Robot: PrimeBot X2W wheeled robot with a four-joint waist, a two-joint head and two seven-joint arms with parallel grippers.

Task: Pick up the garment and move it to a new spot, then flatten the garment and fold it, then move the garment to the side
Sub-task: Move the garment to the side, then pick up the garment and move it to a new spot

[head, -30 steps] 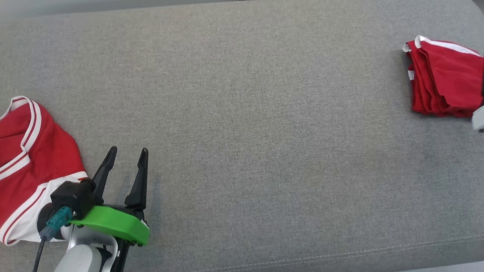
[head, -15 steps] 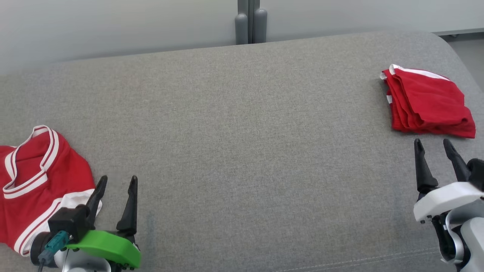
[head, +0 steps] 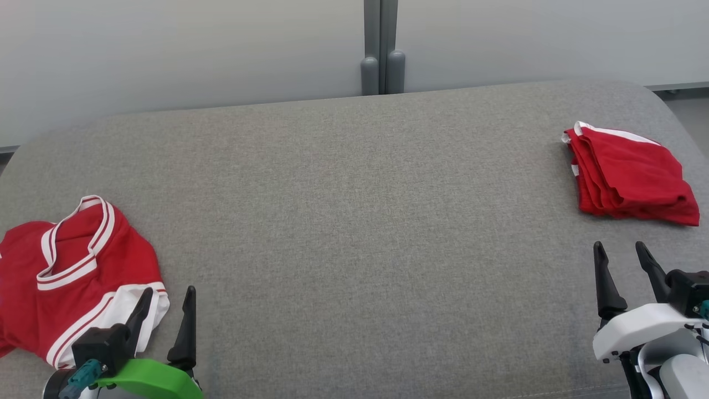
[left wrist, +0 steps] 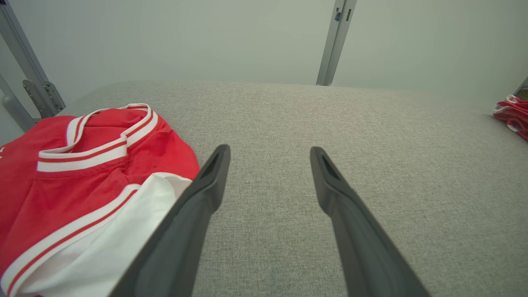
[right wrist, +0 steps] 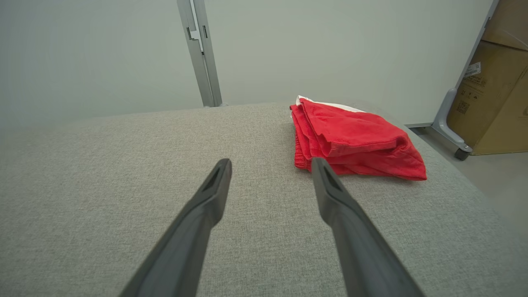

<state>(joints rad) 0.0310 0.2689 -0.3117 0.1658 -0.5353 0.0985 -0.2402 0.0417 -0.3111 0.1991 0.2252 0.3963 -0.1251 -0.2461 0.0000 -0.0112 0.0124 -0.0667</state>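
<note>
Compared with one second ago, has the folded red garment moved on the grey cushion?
No. The folded garment lies near the far right corner of the cushion as before; only the camera moved.

folded red garment [head: 631,177] far right; crumpled garment [head: 83,293] left

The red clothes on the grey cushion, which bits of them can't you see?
- Loose red-and-white garment: head view, left side cut off by the picture edge; left jaws cover its white corner.
- Folded red garment: inner layers hidden under its top fold; left wrist view cuts it at the right edge.
- Cardboard box label: right wrist view, too small to read.
</note>
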